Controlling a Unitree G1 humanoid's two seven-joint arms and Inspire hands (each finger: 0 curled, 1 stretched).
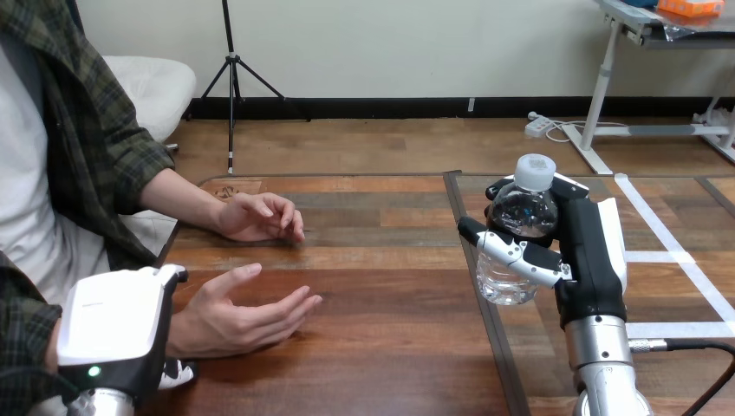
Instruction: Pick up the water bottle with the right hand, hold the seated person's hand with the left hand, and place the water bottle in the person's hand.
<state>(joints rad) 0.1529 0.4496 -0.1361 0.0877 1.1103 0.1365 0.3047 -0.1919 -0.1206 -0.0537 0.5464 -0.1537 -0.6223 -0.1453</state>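
Right hand (596,247): fingers and thumb curled round the clear plastic water bottle with a white cap (523,208), the thumb lying across its front.
Water bottle: inside the right hand's grasp, cap uppermost above the fingers, base showing below them.
Left hand (113,329): white back facing up, against the wrist of the person's nearer hand (247,316); whether it grips cannot be told.
Person's nearer hand: just right of the left hand, open, over the brown wooden bench (390,338).
Person's farther hand (260,217): beyond the left hand, loosely curled on the bench, well apart from the right hand.
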